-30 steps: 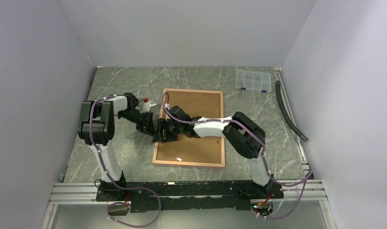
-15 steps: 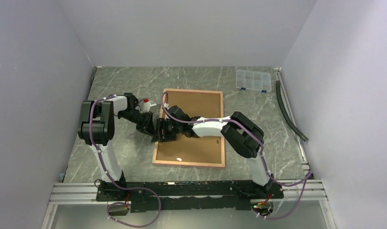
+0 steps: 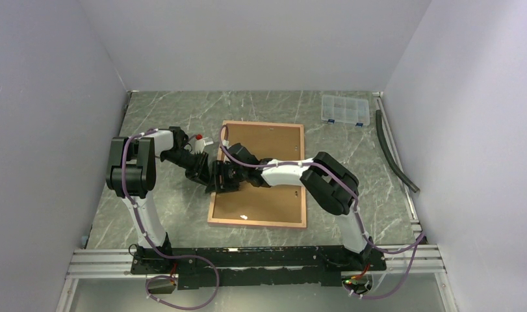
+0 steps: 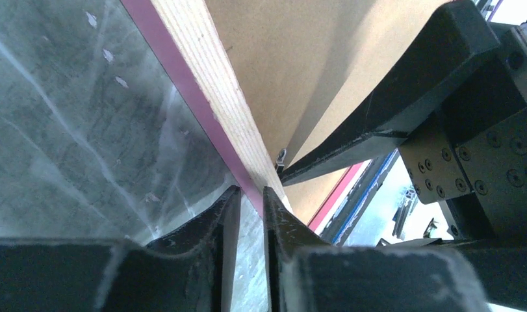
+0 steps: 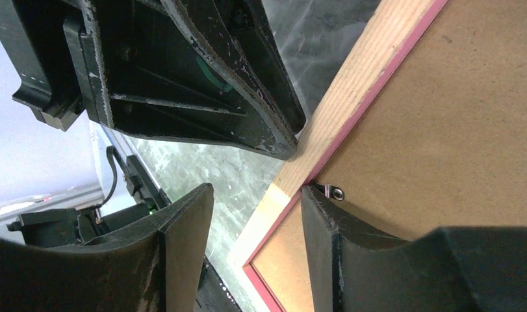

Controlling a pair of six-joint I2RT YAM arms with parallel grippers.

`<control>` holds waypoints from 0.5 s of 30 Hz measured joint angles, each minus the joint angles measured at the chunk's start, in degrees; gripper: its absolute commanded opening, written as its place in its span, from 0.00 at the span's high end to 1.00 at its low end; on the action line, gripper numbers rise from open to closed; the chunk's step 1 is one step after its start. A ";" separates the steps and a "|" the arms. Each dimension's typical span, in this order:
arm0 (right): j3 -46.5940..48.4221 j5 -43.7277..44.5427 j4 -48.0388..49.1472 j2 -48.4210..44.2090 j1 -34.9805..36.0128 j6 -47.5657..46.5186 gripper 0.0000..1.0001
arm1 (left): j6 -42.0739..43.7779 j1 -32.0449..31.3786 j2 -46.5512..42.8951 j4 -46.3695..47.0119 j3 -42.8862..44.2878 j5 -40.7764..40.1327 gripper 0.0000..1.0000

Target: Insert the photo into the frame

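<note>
**Grippers meet at the frame's left rail**

Frame lies reverse-up on the table, board inside. Left gripper is nearly pressed together against the rail, probably steadying it. Right gripper straddles it, spread, one finger by a clip. Photo unseen.

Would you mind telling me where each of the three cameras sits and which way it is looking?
Top external: high behind the arm bases, looking down at the table; both arms and the frame lying reverse up.
Left wrist: low on the left gripper, looking along the frame's left rail; its own narrow jaws show.
Right wrist: on the right gripper, its jaws straddling that rail.
Both wrist views share the rail, the brown backing board and the other gripper.
</note>
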 measured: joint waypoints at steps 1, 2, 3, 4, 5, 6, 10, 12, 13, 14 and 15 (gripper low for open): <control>0.00 -0.26 0.00 -0.04 -0.15 -0.02 0.40 | -0.02 0.00 0.00 -0.39 0.15 -0.04 0.68; 0.00 -0.50 0.00 -0.22 -0.28 -0.17 0.37 | -0.07 0.00 0.00 -0.81 0.44 -0.04 0.65; 0.00 -0.63 -0.17 -0.57 -0.48 -0.46 0.32 | -0.07 0.00 0.00 -1.22 1.01 -0.07 0.62; 0.00 -0.87 -0.46 -1.05 -0.85 -0.81 0.29 | -0.09 0.02 0.00 -1.57 1.68 -0.07 0.60; 0.00 -0.90 -0.70 -1.70 -1.33 -1.31 0.27 | -0.24 0.04 0.00 -1.90 2.73 -0.04 0.59; 0.00 -1.01 -1.09 -2.75 -2.19 -2.05 0.26 | -0.48 0.09 0.00 -2.12 4.02 -0.04 0.58; 0.98 -1.66 -2.62 -6.51 -7.08 -4.48 0.22 | -2.01 0.28 0.02 -1.75 9.70 -0.04 0.57; 2.49 -2.03 -3.02 -7.13 -9.81 -5.62 0.22 | -3.13 0.37 0.63 -1.22 12.76 -0.02 0.58; 3.74 -2.19 -3.34 -7.15 -11.69 -6.36 0.22 | -3.76 0.46 1.68 -0.83 14.91 0.04 0.58; 4.59 -2.27 -3.58 -7.08 -12.85 -6.88 0.23 | -4.22 0.48 2.73 -0.28 16.39 0.09 0.58; 5.38 -2.38 -3.93 -6.93 -13.94 -7.28 0.24 | -4.87 0.55 4.28 -0.02 18.23 0.17 0.59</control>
